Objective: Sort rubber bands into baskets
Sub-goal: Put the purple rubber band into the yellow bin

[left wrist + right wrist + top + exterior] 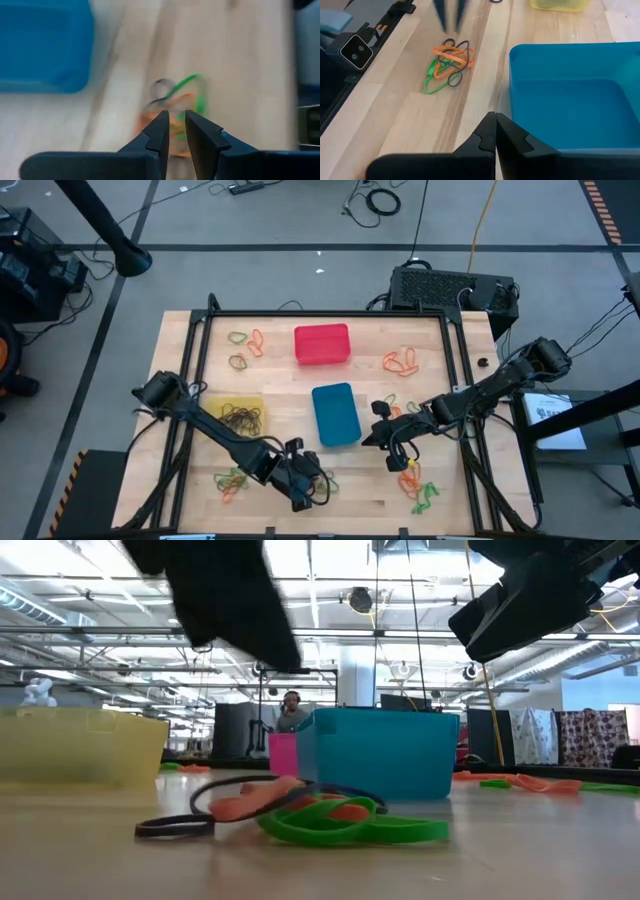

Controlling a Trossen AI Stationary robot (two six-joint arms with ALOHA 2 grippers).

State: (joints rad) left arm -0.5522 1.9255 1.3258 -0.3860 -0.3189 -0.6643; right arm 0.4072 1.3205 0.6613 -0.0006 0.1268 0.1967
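Now, left claw (pixel 177 131): over the near-middle of the surface (pixel 370 490), fingers parted by a narrow gap and holding nothing, poised just above a tangle of rubber bands.
Tangle under left claw (pixel 447 67): orange, green and dark loops knotted together, lying flat just off the blue basket's near-left corner; in the right wrist view the green loop's long axis trails away from the blue basket.
Right claw (pixel 495 131): fingers pressed together, empty, at the right-hand side of the blue basket.
Blue basket (pixel 335 415): middle of the surface, long axis running from near edge to far edge; nothing seen inside.
Red basket (pixel 322 344): beyond the blue one, long axis running left to right.
Yellow basket (pixel 237 414): left of the blue one, with dark bands (pixel 242 418) heaped inside.
Other loose bands: a green and orange group (pixel 245 348) at far left, orange ones (pixel 402 362) at far right, a mixed pile (pixel 420 488) at near right, another (pixel 231 478) at near left.
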